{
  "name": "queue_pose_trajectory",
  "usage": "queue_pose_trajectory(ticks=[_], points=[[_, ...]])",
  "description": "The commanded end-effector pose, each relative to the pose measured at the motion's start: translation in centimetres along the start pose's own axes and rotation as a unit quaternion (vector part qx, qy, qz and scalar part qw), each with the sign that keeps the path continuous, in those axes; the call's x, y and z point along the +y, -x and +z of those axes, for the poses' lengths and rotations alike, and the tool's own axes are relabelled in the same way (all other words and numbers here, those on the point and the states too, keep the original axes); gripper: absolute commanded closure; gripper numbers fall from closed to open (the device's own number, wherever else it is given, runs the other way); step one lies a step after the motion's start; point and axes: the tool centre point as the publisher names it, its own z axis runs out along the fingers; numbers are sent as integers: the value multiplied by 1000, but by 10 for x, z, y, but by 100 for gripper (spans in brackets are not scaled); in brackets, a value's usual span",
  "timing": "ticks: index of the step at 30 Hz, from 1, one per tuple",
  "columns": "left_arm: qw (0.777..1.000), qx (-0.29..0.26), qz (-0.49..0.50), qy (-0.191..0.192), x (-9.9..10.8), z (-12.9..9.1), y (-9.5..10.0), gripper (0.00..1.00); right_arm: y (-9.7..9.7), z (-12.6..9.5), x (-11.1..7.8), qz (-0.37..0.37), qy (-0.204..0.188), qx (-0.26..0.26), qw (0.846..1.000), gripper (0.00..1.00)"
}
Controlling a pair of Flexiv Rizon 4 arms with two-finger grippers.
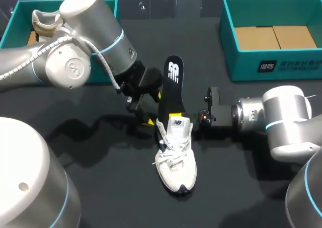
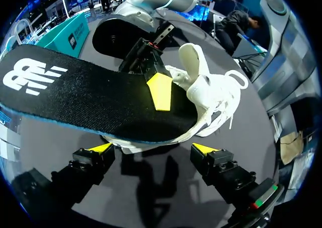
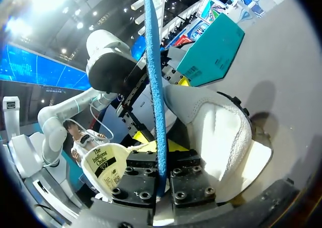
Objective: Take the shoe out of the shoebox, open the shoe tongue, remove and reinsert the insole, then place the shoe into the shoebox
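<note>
Probably the insole (image 1: 171, 84), grasped by the right claw (image 3: 159, 162), will buckle at the shoe (image 1: 176, 157) opening, because the released left claw (image 2: 152, 148) does not steady it

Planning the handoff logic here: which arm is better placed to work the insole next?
Right. The right gripper is shut on the insole, which stands half out of the shoe at its heel. The left gripper is open beside the shoe, gripping nothing.
</note>
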Motion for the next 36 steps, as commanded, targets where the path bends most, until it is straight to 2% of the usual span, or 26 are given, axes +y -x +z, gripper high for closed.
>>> queue_pose_trajectory(ticks=[1, 9, 13, 21, 36], points=[[1000, 0, 0, 1, 0, 0, 0, 0, 1, 2, -10, -1, 5, 2, 1000, 100], [1000, 0, 0, 1, 0, 0, 0, 0, -8, 3, -2, -18, 0, 5, 1000, 100], [1000, 0, 0, 1, 0, 0, 0, 0, -11, 3, 2, -24, -4, 6, 1000, 85], [1000, 0, 0, 1, 0, 0, 0, 0, -13, 5, 9, -35, -17, 6, 999, 73], [1000, 0, 0, 1, 0, 0, 0, 0, -21, 5, 25, -63, -44, -2, 997, 73]])
